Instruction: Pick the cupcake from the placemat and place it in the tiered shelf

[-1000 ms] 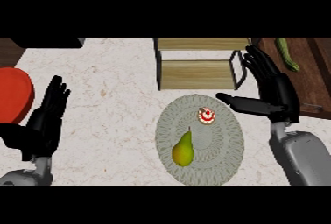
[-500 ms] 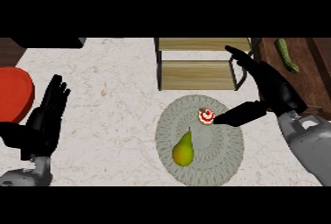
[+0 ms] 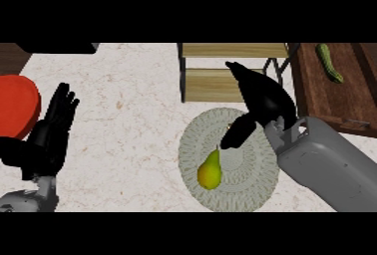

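The round grey woven placemat point(image 3: 247, 191) lies on the counter at centre right. My right hand point(image 3: 265, 99) hovers over its upper part, with the fingers stretched toward the shelf and the thumb pointing down over the mat. The cupcake point(image 3: 230, 126) is almost wholly hidden beneath this hand; only a reddish sliver shows beside the thumb. The hand is open and nothing is curled round the cupcake. The wooden tiered shelf point(image 3: 217, 79) stands just behind the mat. At the left edge my left hand point(image 3: 50, 130) rests open, fingers up.
A yellow-green pear point(image 3: 210, 170) lies on the placemat's lower left part. A red object point(image 3: 15, 104) sits at the far left edge. To the right is a dark wooden board point(image 3: 331, 99) carrying a green vegetable point(image 3: 329, 62).
My right hand has swung left and down from beside the shelf to over the cupcake, which it now covers. The left hand has stayed still.
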